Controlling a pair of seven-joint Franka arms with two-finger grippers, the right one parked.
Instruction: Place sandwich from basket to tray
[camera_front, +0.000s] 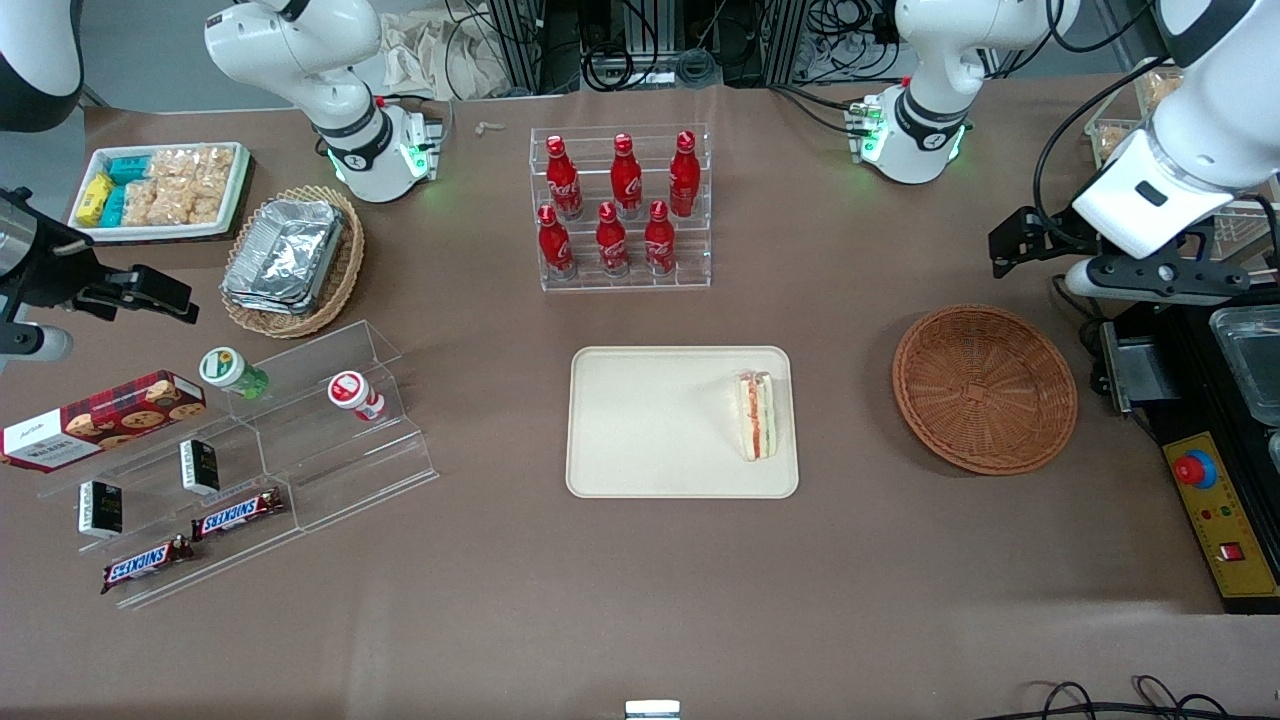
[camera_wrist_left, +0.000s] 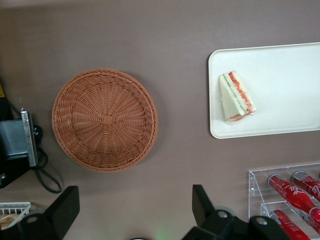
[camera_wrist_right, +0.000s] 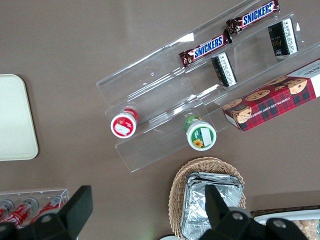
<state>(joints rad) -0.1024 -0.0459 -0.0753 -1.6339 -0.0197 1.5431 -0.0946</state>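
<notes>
The sandwich (camera_front: 756, 414) lies on the tray (camera_front: 640, 440), at the end closest to the basket (camera_front: 985, 388). The gripper (camera_wrist_left: 135, 212) hangs above the table, beside the basket, jaws apart and holding nothing.

Six red cola bottles (camera_front: 620, 205) upright in clear rack (camera_front: 621, 270). Tan wicker basket (camera_front: 340, 275) holding foil containers (camera_front: 283, 252). White snack tray (camera_front: 237, 190) beside it. Two Snickers bars (camera_wrist_right: 230, 32), cookie box (camera_front: 100, 418) on clear stepped stand (camera_front: 340, 470).
</notes>
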